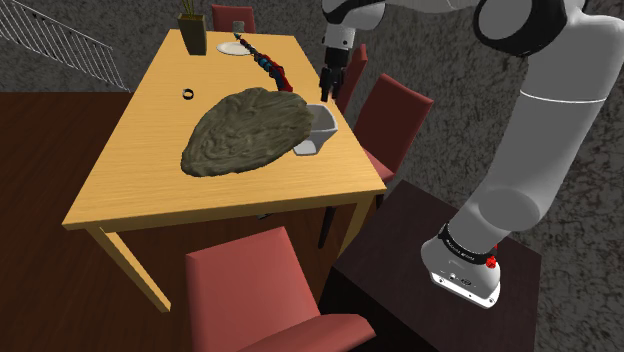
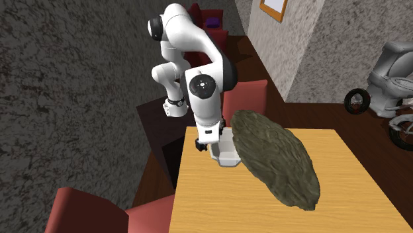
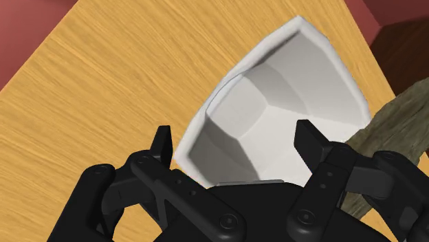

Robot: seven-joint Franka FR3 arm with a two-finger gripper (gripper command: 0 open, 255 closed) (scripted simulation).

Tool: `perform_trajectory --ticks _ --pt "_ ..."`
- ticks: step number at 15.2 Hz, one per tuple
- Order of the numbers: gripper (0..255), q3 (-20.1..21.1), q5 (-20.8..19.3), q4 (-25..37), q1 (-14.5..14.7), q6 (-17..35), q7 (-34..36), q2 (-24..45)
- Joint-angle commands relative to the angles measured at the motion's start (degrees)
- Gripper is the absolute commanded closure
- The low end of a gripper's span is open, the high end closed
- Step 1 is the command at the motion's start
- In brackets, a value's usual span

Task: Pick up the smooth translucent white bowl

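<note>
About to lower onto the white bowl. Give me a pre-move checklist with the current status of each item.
1. The fingers open: ok, they stand apart.
2. The gripper above the bowl, not touching it: ok.
3. The bowl upright on the table, opening upward: ok.
4. Free room all round the bowl: not ok, the grey-brown lump lies right against one side.
5. The bowl's rim lined up between the fingers: ok.
</note>
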Motion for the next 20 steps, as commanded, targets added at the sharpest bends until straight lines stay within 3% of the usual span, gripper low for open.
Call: perform_trajectory --ticks 1,3,12,13,20 --pt "0 0.1 1.7 5.8 -1.2 -1.2 -1.8 5.0" --pt "0 0.3 2.9 10.6 -2.2 -2.4 -2.7 8.9" --pt "0 0.6 3.4 7.3 -2.1 2.5 -3.9 10.6" --pt "255 0.6 3.4 7.4 -2.1 2.4 -3.9 10.7" --pt "255 0.6 3.4 7.4 -2.1 2.4 -3.9 10.7"
